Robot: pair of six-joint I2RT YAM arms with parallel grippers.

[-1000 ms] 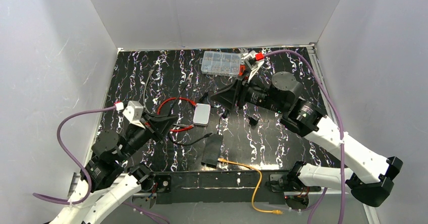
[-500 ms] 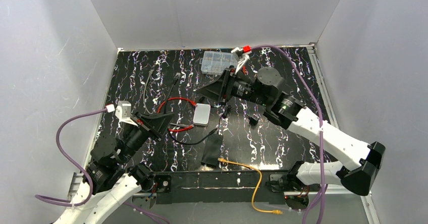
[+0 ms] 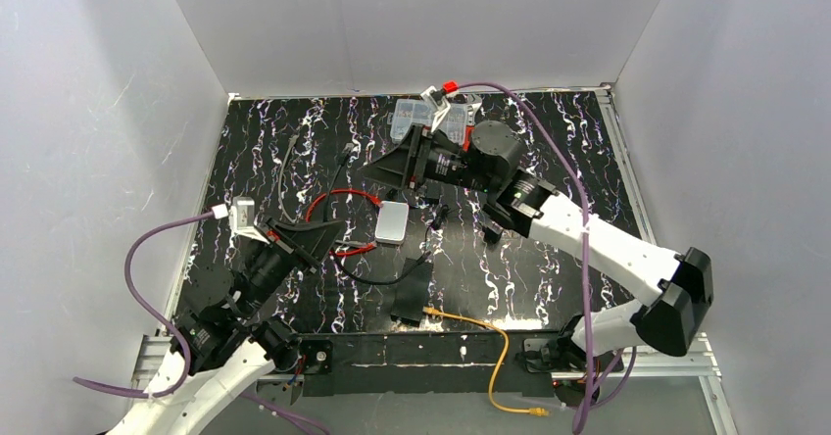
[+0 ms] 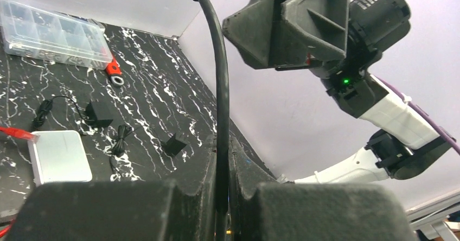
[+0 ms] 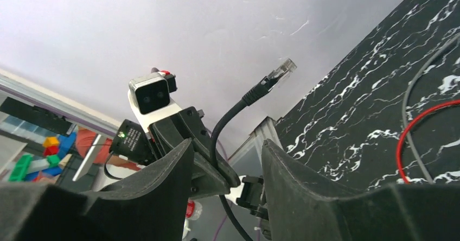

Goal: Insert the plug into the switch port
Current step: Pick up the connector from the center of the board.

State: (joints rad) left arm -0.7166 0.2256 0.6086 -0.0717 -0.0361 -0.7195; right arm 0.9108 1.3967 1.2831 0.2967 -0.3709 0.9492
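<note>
My left gripper point(image 3: 336, 231) point(image 4: 221, 143) is shut on a black cable point(image 4: 219, 78) held above the table's left half. That cable ends in a clear connector point(image 5: 283, 67) standing up in the air. My right gripper point(image 3: 377, 172) point(image 5: 228, 159) is open and faces the left one from a short way off, touching nothing. The flat black box point(image 3: 412, 293) lies near the front edge; its switch port does not show. The plug point(image 3: 428, 311) on the orange cable point(image 3: 500, 357) rests at the box's right side.
A white-grey square box point(image 3: 393, 223) sits mid-table, with a red wire point(image 3: 338, 197) looped to its left. A clear parts case point(image 3: 412, 120) is at the back, half behind the right arm. Small black clips point(image 3: 490, 234) and a grey cable point(image 3: 284, 175) lie about.
The right arm has swung left across the back, bringing its open gripper toward the left gripper. The left arm has shifted slightly, still holding the black cable.
</note>
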